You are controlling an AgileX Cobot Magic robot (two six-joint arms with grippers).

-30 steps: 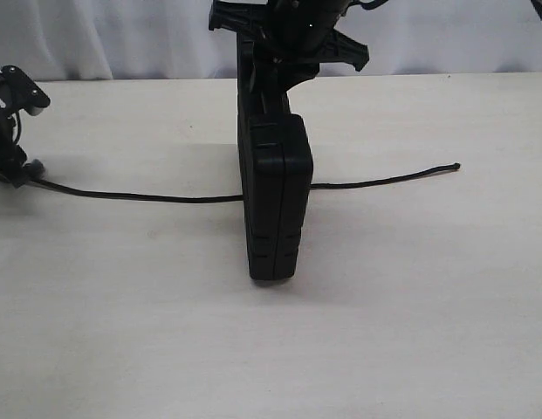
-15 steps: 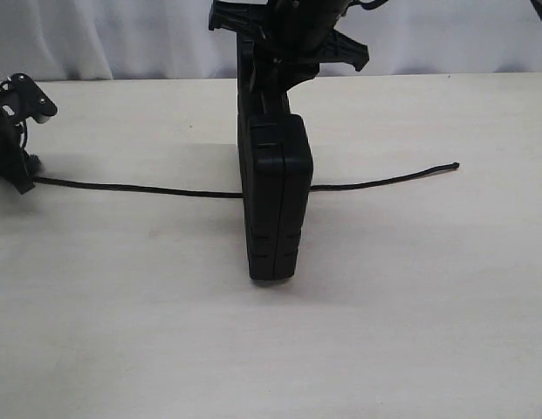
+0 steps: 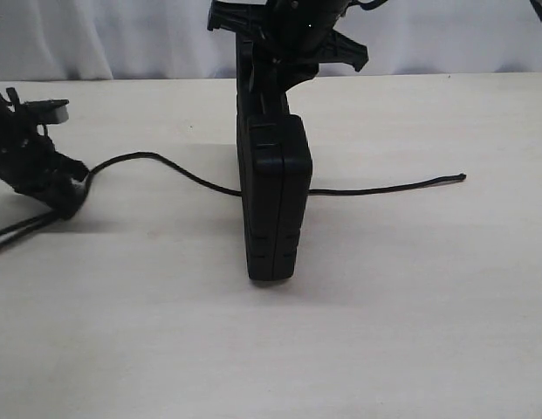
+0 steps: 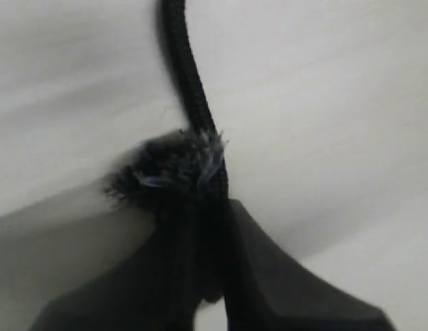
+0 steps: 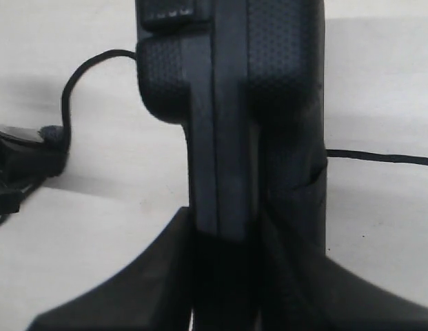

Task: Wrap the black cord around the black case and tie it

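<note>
Lab-style test bench, bare pale table (image 3: 410, 332), white curtain backdrop (image 3: 105, 39)

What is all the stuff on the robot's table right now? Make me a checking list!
Surface: pale table, flat.
Job's things: black case stands upright on its edge. The black cord runs past it, loose end lying on the right, not wrapped yet.
Clutter: nothing seen.
Grippers: left gripper has its fingers shut on the cord's frayed end. The right gripper is shut on the case.
Cables: the black cord trails by the left gripper.
Surroundings: white curtain behind the table.
</note>
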